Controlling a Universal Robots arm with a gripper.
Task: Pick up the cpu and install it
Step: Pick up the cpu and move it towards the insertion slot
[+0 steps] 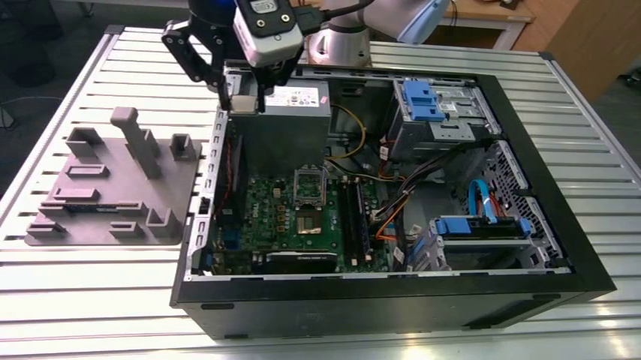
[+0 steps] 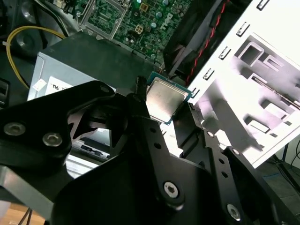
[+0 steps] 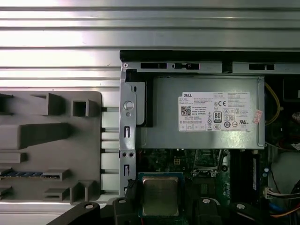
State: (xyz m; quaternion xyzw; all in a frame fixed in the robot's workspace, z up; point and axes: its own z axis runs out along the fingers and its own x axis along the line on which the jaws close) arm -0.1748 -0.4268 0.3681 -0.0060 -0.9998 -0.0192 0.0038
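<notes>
Firstly, in the second wrist view, we find the cpu (image 2: 165, 98) clamped between two black fingers (image 2: 143, 124), its silvery metal top towards the camera and a green rim showing round it. The jaws are closed to the chip's width and bear on two opposite edges; nothing else sits between them. Behind it lie the grey power supply (image 2: 75, 65) and, further off, the green motherboard (image 2: 140, 18).

We judge the chip light, stiff and flat. Its smooth lid offers little friction, and its underside would not tolerate rubbing or a knock. An edge hold such as this one is the proper hold, though it leaves little margin against tilt.

In the first wrist view, the cpu (image 3: 159, 196) lies lid-up between the jaws. It hangs over the edge of the motherboard (image 3: 187, 161), just inside the case wall (image 3: 127, 140). The power supply (image 3: 201, 112) is near, and the grey parts fixture (image 3: 47, 140) rests outside on the slatted tabletop (image 3: 140, 28).

In the exterior view, the jaws hang over the open computer case (image 1: 380, 307) at its far corner on the exterior view's left, just beside the power supply (image 1: 296, 101). The socket (image 1: 308, 180) on the motherboard (image 1: 290, 225) appears open and unfilled, well apart from the held chip. The parts fixture (image 1: 110, 187) lies on the tabletop (image 1: 80, 300).
</notes>
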